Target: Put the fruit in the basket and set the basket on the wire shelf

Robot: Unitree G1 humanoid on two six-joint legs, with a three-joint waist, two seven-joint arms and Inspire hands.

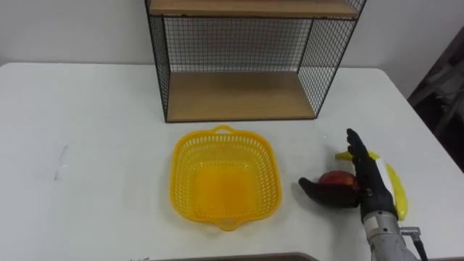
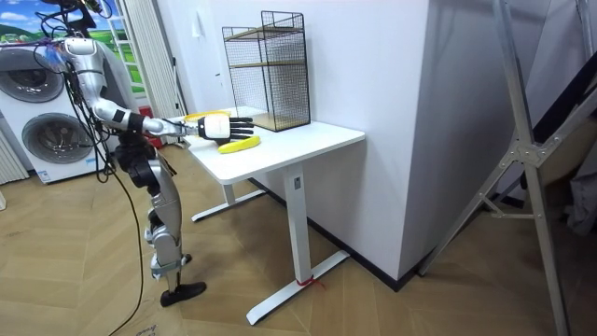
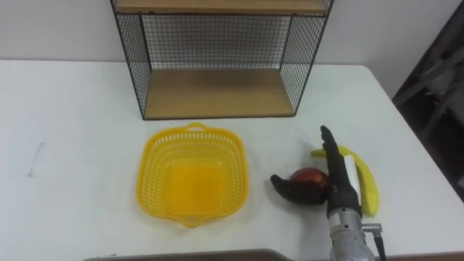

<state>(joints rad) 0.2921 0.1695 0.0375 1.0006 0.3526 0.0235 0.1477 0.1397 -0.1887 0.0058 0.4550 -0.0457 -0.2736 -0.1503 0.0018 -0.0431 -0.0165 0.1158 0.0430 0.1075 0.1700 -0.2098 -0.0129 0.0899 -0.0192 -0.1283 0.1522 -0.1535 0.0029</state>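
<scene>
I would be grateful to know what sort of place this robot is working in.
Probably a test room fitted out like a home laundry corner: two front-loading washing machines behind the robot, wood-plank flooring, and a white desk bearing a wire shelf.

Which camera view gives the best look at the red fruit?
The left eye view: the red fruit shows from above, beside the right robot hand. The right eye view shows much the same; in the far-off room view I cannot make it out.
</scene>
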